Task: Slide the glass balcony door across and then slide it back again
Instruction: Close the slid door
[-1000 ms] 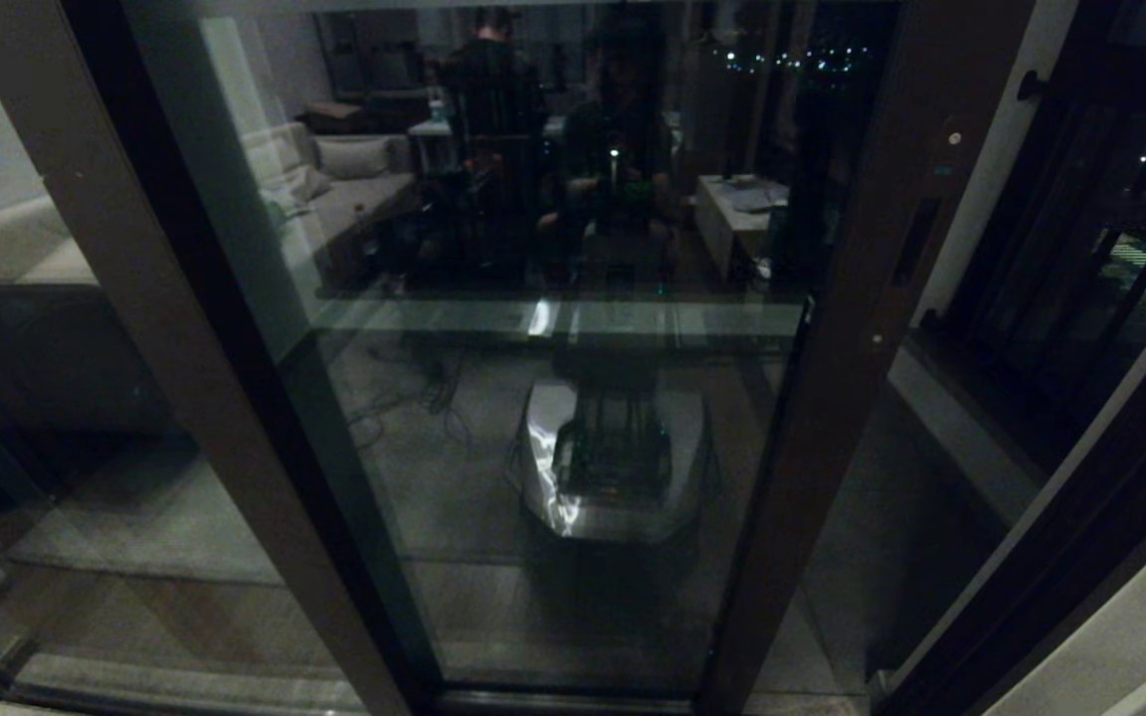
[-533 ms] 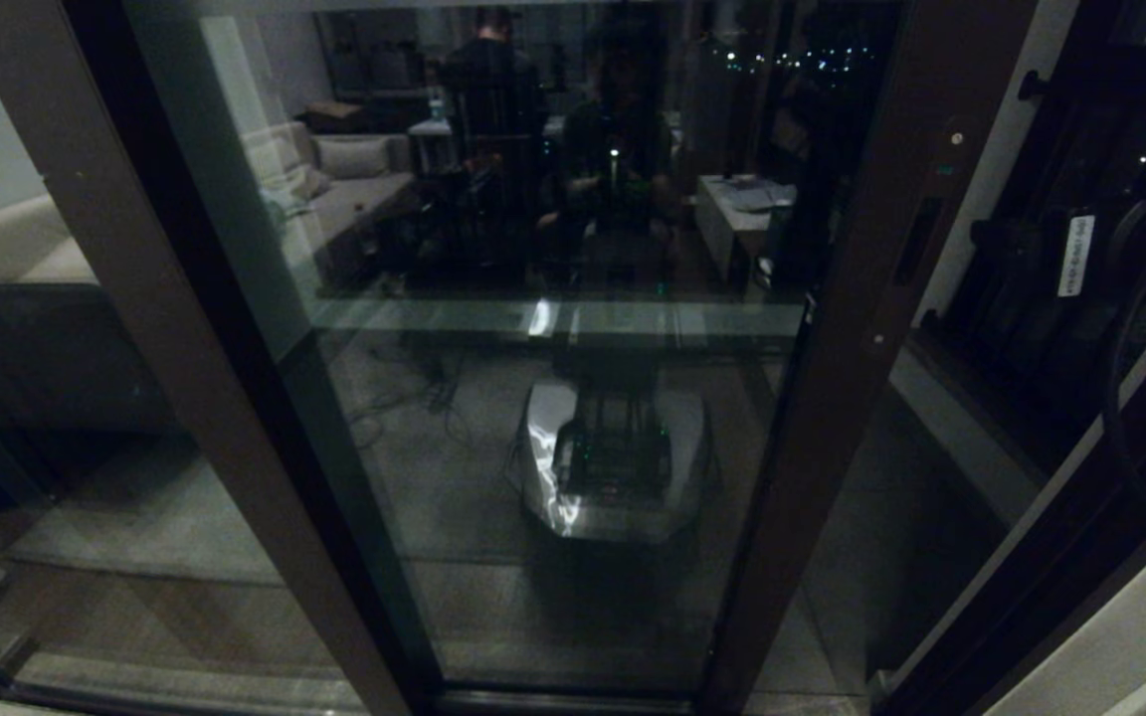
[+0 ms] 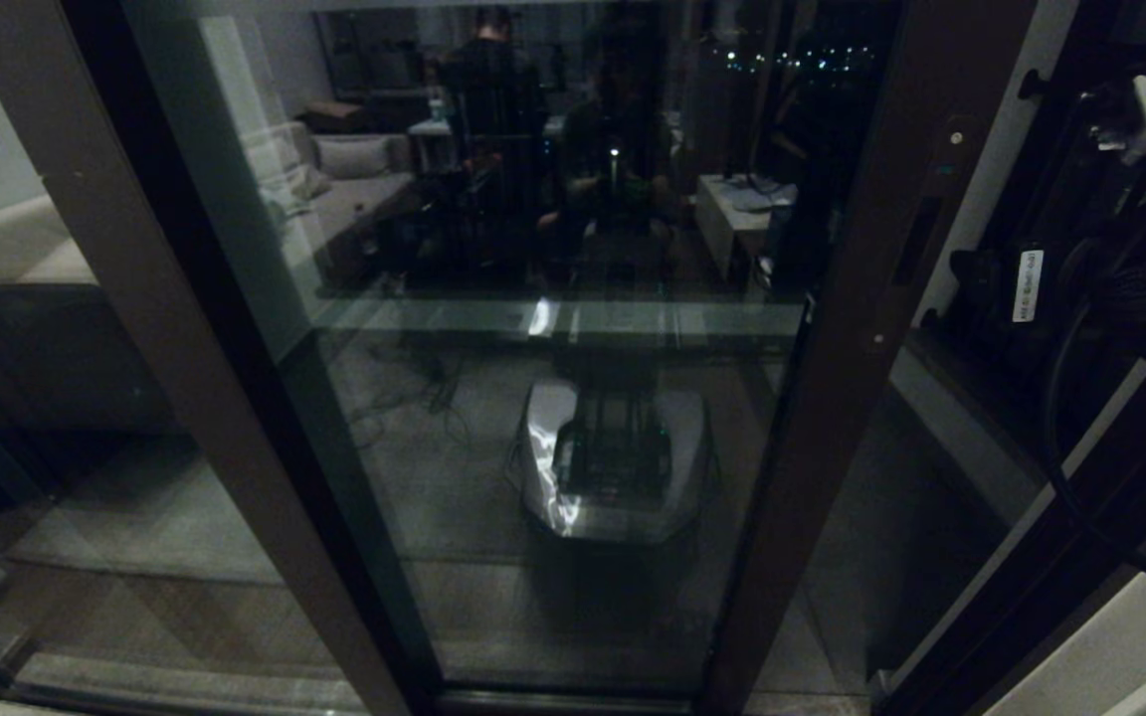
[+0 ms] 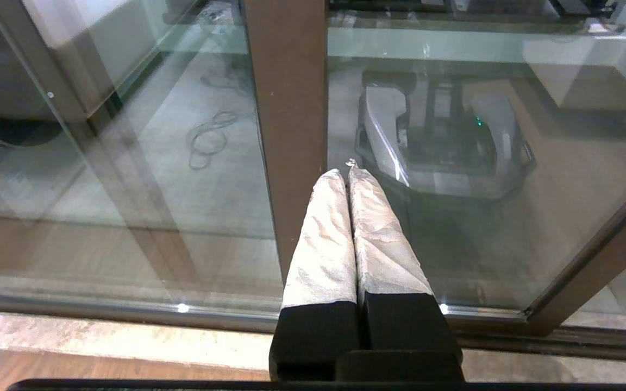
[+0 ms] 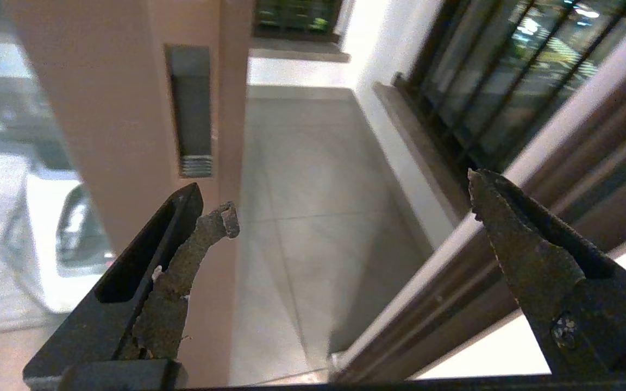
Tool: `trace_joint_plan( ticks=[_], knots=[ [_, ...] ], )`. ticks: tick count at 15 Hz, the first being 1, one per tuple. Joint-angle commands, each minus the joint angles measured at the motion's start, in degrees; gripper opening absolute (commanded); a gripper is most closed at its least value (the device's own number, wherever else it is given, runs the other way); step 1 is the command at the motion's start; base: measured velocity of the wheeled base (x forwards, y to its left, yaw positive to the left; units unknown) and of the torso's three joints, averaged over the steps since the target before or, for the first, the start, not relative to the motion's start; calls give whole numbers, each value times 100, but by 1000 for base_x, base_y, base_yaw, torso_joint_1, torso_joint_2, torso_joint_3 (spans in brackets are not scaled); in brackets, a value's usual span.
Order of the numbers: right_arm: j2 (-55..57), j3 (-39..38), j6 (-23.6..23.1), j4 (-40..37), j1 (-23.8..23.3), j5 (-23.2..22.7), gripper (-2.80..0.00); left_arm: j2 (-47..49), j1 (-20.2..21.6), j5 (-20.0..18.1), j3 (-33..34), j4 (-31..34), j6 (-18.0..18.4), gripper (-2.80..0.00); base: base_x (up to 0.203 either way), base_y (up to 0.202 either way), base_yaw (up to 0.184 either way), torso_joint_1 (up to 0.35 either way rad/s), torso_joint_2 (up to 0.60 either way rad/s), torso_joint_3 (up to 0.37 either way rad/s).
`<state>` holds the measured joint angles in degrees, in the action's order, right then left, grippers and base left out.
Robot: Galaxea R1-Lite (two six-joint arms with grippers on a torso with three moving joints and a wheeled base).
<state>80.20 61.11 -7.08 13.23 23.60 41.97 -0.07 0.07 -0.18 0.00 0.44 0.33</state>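
Observation:
The glass balcony door (image 3: 553, 398) fills the head view, its right brown stile (image 3: 861, 328) carrying a narrow slot handle (image 3: 916, 239) and a small round lock (image 3: 953, 139). A gap to the balcony shows between that stile and the jamb. My right arm (image 3: 1080, 268) reaches in from the right, level with the handle. In the right wrist view the right gripper (image 5: 345, 201) is open and empty in front of the gap, with the slot handle (image 5: 191, 108) just beyond one finger. My left gripper (image 4: 345, 172) is shut on nothing, low down in front of a plain brown stile (image 4: 286, 108).
The jamb (image 3: 1080, 557) borders the gap on the right. Beyond lie the balcony floor (image 5: 313, 190) and a dark railing (image 5: 498, 70). The glass reflects my own base (image 3: 618, 457). A floor track (image 4: 128, 309) runs under the panels.
My right arm has come into the head view from the right and moved left toward the handle stile. The door has not shifted.

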Motion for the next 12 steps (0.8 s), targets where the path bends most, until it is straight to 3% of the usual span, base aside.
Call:
trace_joint_plan(
  ticks=[1, 5, 12],
  knots=[
    [30, -7, 1, 13, 235, 282, 0, -1, 1, 1, 9, 0, -7, -280, 0, 0, 0, 0, 0, 0],
    [94, -65, 70, 13, 376, 647, 0, -1, 1, 1, 9, 0, 1, -280, 0, 0, 0, 0, 0, 0],
    [246, 205, 9, 39, 245, 658, 0, -1, 1, 1, 9, 0, 2, -280, 0, 0, 0, 0, 0, 0]
  ],
)
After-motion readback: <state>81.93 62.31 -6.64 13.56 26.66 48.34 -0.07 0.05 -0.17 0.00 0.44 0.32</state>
